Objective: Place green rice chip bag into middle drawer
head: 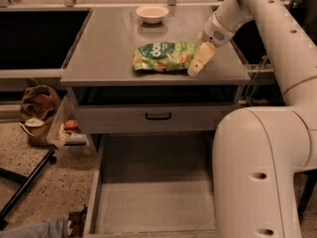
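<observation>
The green rice chip bag (162, 56) lies flat on the grey cabinet top (109, 43), near its front edge. My gripper (198, 61) hangs from the white arm at the bag's right end, low over the top and touching or nearly touching the bag. The middle drawer (148, 202) is pulled out below, a wide shallow grey tray with a bare floor. It sits well below and in front of the bag.
A small white bowl (152, 13) stands at the back of the cabinet top. A closed grey drawer front with a black handle (158, 116) sits above the open tray. My white arm is at the right. Bags and a bin (67, 130) lie on the floor at the left.
</observation>
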